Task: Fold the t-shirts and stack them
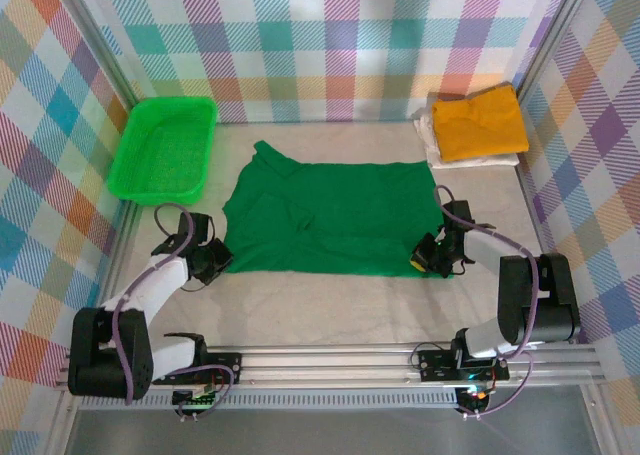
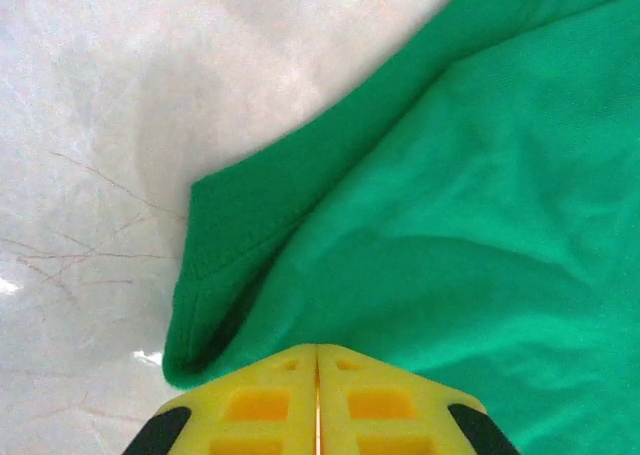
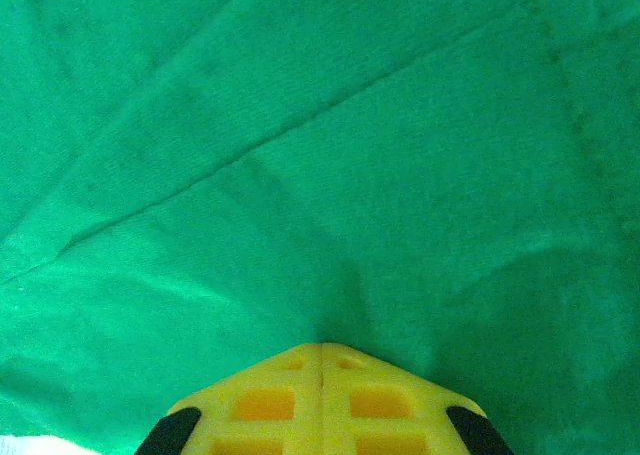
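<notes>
While the green mesh basket (image 1: pixel 160 150) is seen at the far left of the counter (image 1: pixel 330 310), standing apart from the shirts, the left claw (image 1: pixel 212 262) is set low at the near left corner of the dark green t-shirt (image 1: pixel 330 220). In the left wrist view, the yellow fingers of this claw (image 2: pixel 318 390) are pressed together with only a hairline seam between them. Their tips lie at the edge of the cloth (image 2: pixel 480 225), where a corner is doubled over onto the pale counter (image 2: pixel 120 125). Whether any cloth is nipped there cannot be told. The dark green t-shirt is folded in half lengthwise across the middle of the counter, its collar turned to the left. At its near right corner the right claw (image 1: pixel 430 255) is placed. In the right wrist view, this claw (image 3: pixel 322 395) is likewise closed tight, and the cloth (image 3: pixel 320 155) is puckered toward its tips, though a hold on it cannot be confirmed. At the far right corner, the mustard yellow t-shirt (image 1: pixel 482 123) is laid folded on top of the white t-shirt (image 1: pixel 428 135), well apart from the green one.
</notes>
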You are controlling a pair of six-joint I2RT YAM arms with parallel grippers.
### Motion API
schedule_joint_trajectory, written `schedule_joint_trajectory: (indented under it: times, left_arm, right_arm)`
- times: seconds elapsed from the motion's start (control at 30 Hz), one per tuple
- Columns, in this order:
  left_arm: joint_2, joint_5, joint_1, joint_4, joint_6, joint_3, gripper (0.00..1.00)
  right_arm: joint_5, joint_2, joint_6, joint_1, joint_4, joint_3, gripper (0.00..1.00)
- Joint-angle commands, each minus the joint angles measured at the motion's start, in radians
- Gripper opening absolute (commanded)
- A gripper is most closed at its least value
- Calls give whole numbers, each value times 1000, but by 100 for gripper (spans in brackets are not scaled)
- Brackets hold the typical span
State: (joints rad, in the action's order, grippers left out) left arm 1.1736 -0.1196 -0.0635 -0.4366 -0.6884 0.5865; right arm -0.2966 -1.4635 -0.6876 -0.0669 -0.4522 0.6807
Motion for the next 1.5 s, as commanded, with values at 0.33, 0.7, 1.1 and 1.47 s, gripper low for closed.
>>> schedule_joint_trajectory:
  times: [0.33, 0.7, 1.1, 1.47]
  left_arm:
    - [486, 50, -101, -21, 241, 809, 38]
    - [1154, 189, -124, -256, 303, 1603, 59]
    - [1449, 157, -82, -300, 241, 1915, 64]
    - [1574, 52, -65, -229, 187, 1981, 62]
  right_arm:
    - [15, -185, 119, -77, -30, 570, 12]
    - [-48, -274, 237, -108, 33, 647, 25]
    - [-101, -274, 260, -108, 41, 615, 27]
    - [-127, -289, 255, -108, 46, 600, 27]
